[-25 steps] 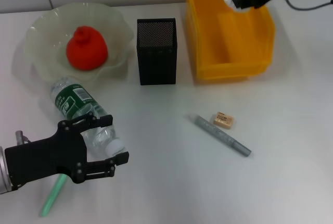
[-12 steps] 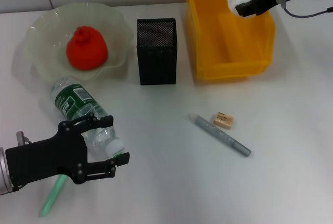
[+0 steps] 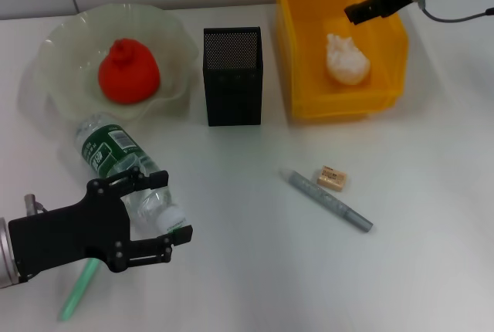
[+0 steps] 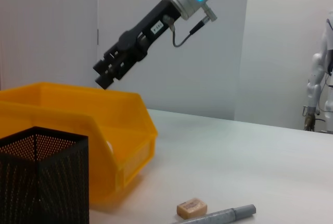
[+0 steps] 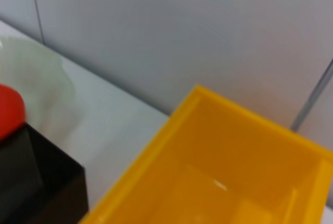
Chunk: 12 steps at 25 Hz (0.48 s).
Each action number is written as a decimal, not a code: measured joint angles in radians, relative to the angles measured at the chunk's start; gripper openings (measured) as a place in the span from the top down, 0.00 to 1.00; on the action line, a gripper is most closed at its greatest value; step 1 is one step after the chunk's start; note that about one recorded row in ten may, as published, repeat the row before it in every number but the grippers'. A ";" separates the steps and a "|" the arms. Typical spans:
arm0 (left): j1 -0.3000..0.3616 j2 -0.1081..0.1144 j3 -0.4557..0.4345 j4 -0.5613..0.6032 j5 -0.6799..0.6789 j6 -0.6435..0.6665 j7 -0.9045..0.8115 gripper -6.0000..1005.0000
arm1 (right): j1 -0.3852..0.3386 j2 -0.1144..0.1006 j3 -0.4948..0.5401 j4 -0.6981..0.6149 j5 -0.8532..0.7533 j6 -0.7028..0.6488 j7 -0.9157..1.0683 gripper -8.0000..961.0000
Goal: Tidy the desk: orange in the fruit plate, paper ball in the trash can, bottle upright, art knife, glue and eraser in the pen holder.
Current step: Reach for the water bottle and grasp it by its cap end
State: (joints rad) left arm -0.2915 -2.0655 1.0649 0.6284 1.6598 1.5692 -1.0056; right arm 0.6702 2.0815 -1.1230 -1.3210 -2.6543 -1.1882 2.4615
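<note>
Left gripper: I see it low at the near left of the desk, its black fingers spread apart around the cap end of the bottle, not pinching it.
Green stick: lies under my left gripper, near the desk's front edge; I can't tell what it is.
Bottle: lying on its side, just in front of the fruit plate, cap toward me.
Fruit plate: far left of the desk.
Orange: sitting inside the fruit plate.
Pen holder: upright between the fruit plate and the trash can.
Grey pen-like tool: lies flat on the desk, in front of the trash can.
Eraser: on the desk, just beside the grey tool.
Trash can: far right.
Paper ball: resting on the trash can's floor.
Right gripper: I have it above the trash can, holding nothing; I can't tell how its jaws stand.
</note>
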 joint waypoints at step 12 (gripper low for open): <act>-0.014 0.002 -0.017 0.017 -0.005 0.001 0.048 0.14 | -0.439 0.003 -0.188 -0.419 0.628 -0.024 -0.341 0.12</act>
State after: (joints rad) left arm -0.3053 -2.0639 1.0474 0.6456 1.6543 1.5706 -0.9577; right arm 0.2310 2.0847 -1.3108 -1.7398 -2.0259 -1.2121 2.1206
